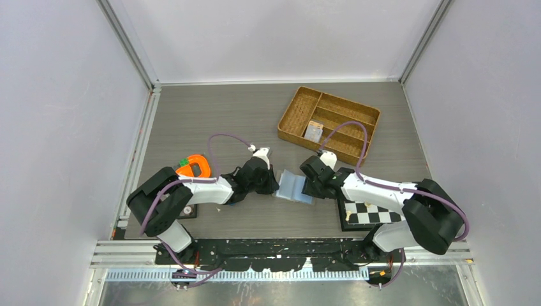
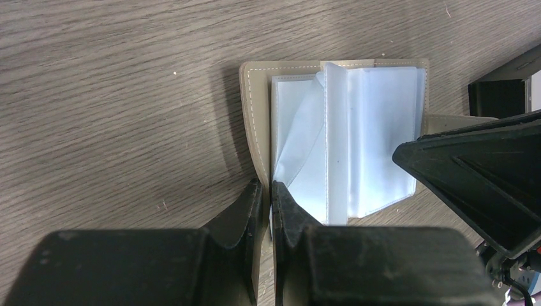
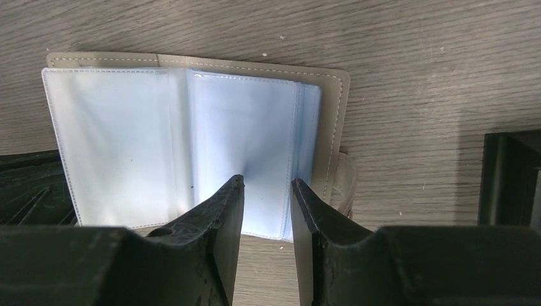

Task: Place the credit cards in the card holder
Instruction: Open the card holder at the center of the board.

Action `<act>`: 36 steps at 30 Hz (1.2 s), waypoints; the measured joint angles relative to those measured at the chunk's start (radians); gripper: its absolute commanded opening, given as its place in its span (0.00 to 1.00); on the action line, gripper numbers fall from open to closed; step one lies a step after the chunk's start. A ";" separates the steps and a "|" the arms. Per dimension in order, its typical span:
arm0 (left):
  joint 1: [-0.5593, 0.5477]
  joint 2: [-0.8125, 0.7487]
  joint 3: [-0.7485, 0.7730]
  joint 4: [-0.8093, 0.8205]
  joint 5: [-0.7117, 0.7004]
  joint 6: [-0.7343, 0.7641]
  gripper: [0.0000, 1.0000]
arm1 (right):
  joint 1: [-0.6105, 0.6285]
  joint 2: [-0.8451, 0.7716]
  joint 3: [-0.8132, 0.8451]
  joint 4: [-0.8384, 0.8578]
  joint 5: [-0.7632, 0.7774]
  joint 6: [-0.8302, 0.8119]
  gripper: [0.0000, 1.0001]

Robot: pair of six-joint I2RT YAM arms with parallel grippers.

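The card holder lies open on the table, just on the near side of the woven tray, its plastic sleeves fanned up and looking light and floppy. The left hand is pinched almost closed on the stiffer grey cover's edge, a sound anchor. The right hand hovers, narrowly parted, over 1 slick sleeve. The credit cards sit inside that tray. They are probably thin, rigid and slippery, and best taken by the edges.

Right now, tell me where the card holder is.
In the top view, the card holder lies open near the centre, between the left gripper and right gripper.
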 measured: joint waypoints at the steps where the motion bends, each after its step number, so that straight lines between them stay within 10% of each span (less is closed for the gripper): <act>1: 0.000 0.000 0.000 0.000 0.000 0.000 0.10 | 0.000 0.000 0.000 0.001 0.000 0.000 0.39; 36: 0.003 0.000 0.000 -0.001 -0.006 0.018 0.14 | -0.006 -0.041 -0.238 0.708 -0.312 0.043 0.40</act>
